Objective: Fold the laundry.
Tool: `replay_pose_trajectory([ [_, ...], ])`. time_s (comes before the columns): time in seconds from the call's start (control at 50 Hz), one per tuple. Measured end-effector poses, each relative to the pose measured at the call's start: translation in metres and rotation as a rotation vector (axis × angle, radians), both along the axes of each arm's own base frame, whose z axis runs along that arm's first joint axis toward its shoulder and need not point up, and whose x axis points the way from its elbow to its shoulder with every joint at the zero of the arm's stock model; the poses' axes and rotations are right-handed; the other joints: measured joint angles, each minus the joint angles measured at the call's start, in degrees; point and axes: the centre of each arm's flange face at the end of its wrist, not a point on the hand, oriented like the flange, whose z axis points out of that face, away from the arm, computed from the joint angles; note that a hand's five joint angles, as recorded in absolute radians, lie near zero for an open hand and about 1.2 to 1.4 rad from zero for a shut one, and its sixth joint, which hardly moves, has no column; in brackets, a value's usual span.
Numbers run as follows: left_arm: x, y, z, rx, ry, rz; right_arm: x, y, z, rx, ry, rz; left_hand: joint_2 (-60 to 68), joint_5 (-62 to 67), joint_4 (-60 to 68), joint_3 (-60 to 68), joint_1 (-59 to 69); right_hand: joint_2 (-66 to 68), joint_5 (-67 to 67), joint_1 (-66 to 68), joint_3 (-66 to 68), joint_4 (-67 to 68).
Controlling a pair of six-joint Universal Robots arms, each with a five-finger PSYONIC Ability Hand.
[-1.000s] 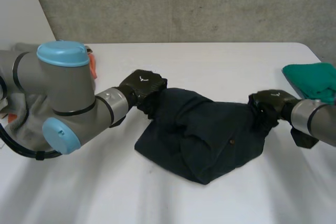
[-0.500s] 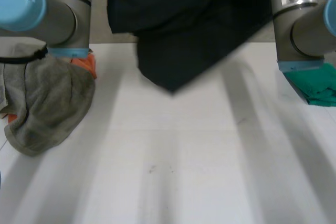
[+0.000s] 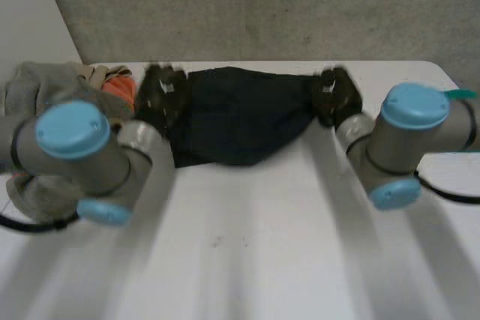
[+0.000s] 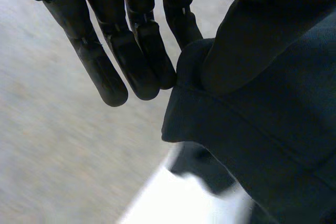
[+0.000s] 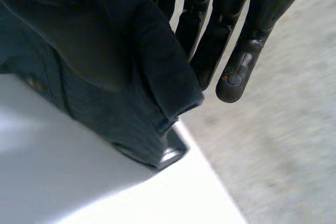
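A dark navy garment (image 3: 240, 114) hangs stretched between my two hands over the far part of the white table (image 3: 247, 245), its lower edge touching the tabletop. My left hand (image 3: 161, 95) holds its left end and my right hand (image 3: 334, 95) its right end. In the left wrist view the straight fingers (image 4: 131, 51) pinch a fold of the garment (image 4: 252, 124) against the thumb. The right wrist view shows the same grip: fingers (image 5: 220, 24) straight, with the garment's thick edge (image 5: 105, 72) clamped beside them.
A pile of grey clothes (image 3: 37, 84) with something orange (image 3: 120, 89) lies at the table's far left, behind my left arm. A bit of green cloth (image 3: 461, 94) peeks out behind my right arm. A concrete wall (image 3: 262, 5) stands just past the table's far edge.
The garment lay bunched on the table a second ago. Both hands lifted it high, then carried it down toward the far edge, where it now hangs spread wide.
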Motion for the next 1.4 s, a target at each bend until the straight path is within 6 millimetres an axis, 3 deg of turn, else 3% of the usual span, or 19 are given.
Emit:
replay_pose_trajectory([
  [0.06, 0.002, 0.017, -0.016, 0.071, -0.034, -0.012, -0.001, 0.011, -0.015, 0.072, 0.038, 0.009, 0.06, 0.0, 0.0, 0.05, 0.0, 0.0, 0.0, 0.0, 0.0, 0.0],
  [0.16, 0.006, 0.029, -0.016, 0.109, -0.05, -0.018, -0.006, 0.021, -0.017, 0.129, 0.044, 0.008, 0.1, 0.0, 0.0, 0.12, 0.0, 0.0, 0.0, 0.0, -0.01, 0.0],
  [0.26, 0.013, 0.047, 0.003, 0.137, -0.058, -0.021, -0.021, 0.032, 0.003, 0.234, -0.037, -0.024, 0.13, 0.0, 0.0, 0.15, 0.0, -12.55, -10.76, -10.36, -13.6, -13.28],
  [0.28, 0.013, 0.049, 0.005, 0.141, -0.059, -0.021, -0.024, 0.034, 0.007, 0.259, -0.058, -0.032, 0.13, 0.0, 0.0, 0.15, 0.0, -25.86, -23.7, -20.92, -26.72, -26.37],
  [0.3, 0.014, 0.05, 0.006, 0.144, -0.06, -0.022, -0.027, 0.035, 0.009, 0.278, -0.072, -0.038, 0.13, 0.0, 0.0, 0.15, 0.0, -27.74, -25.85, -22.43, -28.79, -28.49],
  [0.48, 0.017, 0.059, 0.015, 0.156, -0.065, -0.024, -0.04, 0.041, 0.016, 0.409, -0.121, -0.064, 0.13, 0.0, 0.0, 0.15, 0.0, -29.47, -28.92, -24.05, -31.44, -31.42],
  [0.66, 0.009, 0.031, 0.017, 0.119, -0.049, -0.012, -0.039, 0.041, -0.011, 0.387, 0.037, 0.021, 0.14, 0.0, 0.0, 0.15, 0.0, -35.25, -34.02, -28.64, -36.73, -36.28],
  [0.86, -0.003, -0.008, 0.005, 0.098, -0.04, 0.004, -0.046, 0.042, -0.015, 0.387, 0.072, 0.014, 0.14, 0.0, 0.0, 0.15, 0.0, -37.52, -36.86, -30.45, -39.14, -38.92],
  [1.0, -0.012, -0.034, -0.008, 0.089, -0.036, 0.009, -0.044, 0.03, -0.025, 0.38, 0.066, 0.008, 0.14, 0.0, 0.0, 0.15, 0.0, -37.51, -36.86, -30.45, -39.14, -38.92],
  [1.14, -0.015, -0.045, -0.018, 0.083, -0.033, 0.012, -0.04, 0.017, -0.038, 0.372, 0.063, 0.003, 0.14, 0.0, 0.01, 0.15, 0.0, -36.81, -35.75, -29.91, -38.47, -38.27],
  [1.2, -0.016, -0.048, -0.021, 0.084, -0.033, 0.013, -0.037, 0.009, -0.045, 0.359, 0.056, 0.0, 0.14, 0.0, 0.01, 0.15, 0.0, -14.31, -15.45, -10.84, -15.8, -15.61],
  [1.26, -0.016, -0.049, -0.023, 0.086, -0.034, 0.013, -0.036, 0.005, -0.047, 0.347, 0.049, -0.001, -0.01, 0.0, -0.11, 0.07, 0.0, -8.57, -9.93, -6.66, -10.11, -9.86],
  [1.28, -0.016, -0.048, -0.024, 0.091, -0.037, 0.013, -0.034, 0.002, -0.047, 0.33, 0.04, -0.002, -6.23, -5.88, -6.54, -5.98, -6.9, 0.22, -0.58, -1.17, -0.61, -0.21],
  [1.3, -0.015, -0.047, -0.025, 0.095, -0.039, 0.014, -0.034, 0.001, -0.047, 0.321, 0.035, -0.003, -16.83, -15.07, -15.89, -15.22, -17.49, 0.22, -0.41, -0.97, -0.5, -0.02],
  [1.32, -0.015, -0.046, -0.025, 0.098, -0.041, 0.014, -0.033, 0.0, -0.046, 0.316, 0.032, -0.003, -16.83, -15.07, -15.89, -15.22, -17.49, 0.22, -0.28, -0.72, -0.5, 0.06],
  [1.36, -0.013, -0.041, -0.025, 0.109, -0.045, 0.014, -0.032, 0.0, -0.041, 0.299, 0.022, -0.002, -39.56, -37.46, -39.02, -38.81, -41.8, 0.22, -0.27, -0.56, -0.5, 0.08],
  [1.4, -0.011, -0.034, -0.022, 0.119, -0.049, 0.015, -0.031, 0.001, -0.033, 0.284, 0.01, 0.0, -46.82, -45.21, -47.28, -46.09, -45.6, 0.22, -0.27, -0.56, -0.5, 0.08],
])
